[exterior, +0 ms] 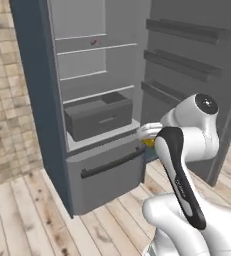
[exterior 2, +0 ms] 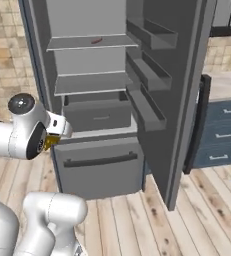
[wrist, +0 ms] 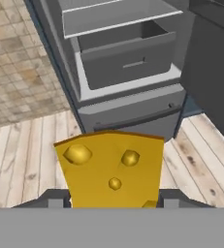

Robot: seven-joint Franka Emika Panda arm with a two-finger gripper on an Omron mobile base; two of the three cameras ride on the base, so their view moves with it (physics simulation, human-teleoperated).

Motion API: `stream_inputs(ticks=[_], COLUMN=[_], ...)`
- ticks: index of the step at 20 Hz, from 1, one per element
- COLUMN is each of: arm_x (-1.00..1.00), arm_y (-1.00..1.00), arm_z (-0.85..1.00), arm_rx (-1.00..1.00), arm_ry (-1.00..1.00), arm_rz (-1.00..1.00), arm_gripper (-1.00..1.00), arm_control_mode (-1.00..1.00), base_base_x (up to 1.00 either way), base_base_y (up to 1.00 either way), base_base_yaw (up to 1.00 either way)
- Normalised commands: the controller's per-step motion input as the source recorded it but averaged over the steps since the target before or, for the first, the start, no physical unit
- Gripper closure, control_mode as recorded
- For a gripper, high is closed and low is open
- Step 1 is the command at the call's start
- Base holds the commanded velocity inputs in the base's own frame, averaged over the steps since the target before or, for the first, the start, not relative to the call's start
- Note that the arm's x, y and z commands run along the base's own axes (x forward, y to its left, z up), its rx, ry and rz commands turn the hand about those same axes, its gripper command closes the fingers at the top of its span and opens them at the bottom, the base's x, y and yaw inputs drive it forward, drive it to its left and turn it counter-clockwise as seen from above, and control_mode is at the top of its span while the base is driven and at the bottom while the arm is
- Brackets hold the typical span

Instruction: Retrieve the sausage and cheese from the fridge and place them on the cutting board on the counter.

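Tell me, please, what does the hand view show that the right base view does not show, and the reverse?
Hand view: the cheese large and whole between the gripper tips, its holes plain to see. Right base view: the sausage on an upper shelf, the open door's racks, and the counter over blue drawers at right; there the cheese is just a yellow sliver by the arm. Both: the open fridge, its grey drawer and the wood floor.

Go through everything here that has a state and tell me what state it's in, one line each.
fridge: main door swung wide open, lower door shut.
drawer: pushed in, open on top.
cheese: held between the gripper's fingers, out in front of the fridge.
sausage: lying on an upper fridge shelf, untouched.
gripper: closed on the cheese.
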Motion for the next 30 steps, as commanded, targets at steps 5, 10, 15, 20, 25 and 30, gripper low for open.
stream_inputs(ticks=[5,10,15,20,25,30], arm_x=[0.00,0.00,0.00,0.00,0.00,0.00], arm_y=[0.00,0.00,0.00,0.00,0.00,0.00], arm_z=[0.00,0.00,0.00,0.00,0.00,0.00], arm_rx=[0.00,0.00,0.00,0.00,0.00,0.00], arm_ry=[0.00,0.00,0.00,0.00,0.00,0.00], arm_rz=[0.00,0.00,0.00,0.00,0.00,0.00], arm_gripper=[1.00,1.00,1.00,1.00,1.00,1.00], arm_control_mode=[1.00,1.00,1.00,1.00,1.00,1.00], base_base_x=[-0.06,0.00,-0.28,-0.29,-0.01,0.00], base_base_y=[0.71,1.00,0.95,0.13,0.00,0.00], base_base_yaw=[-0.68,-0.32,-0.24,-0.72,-0.82,-0.71])
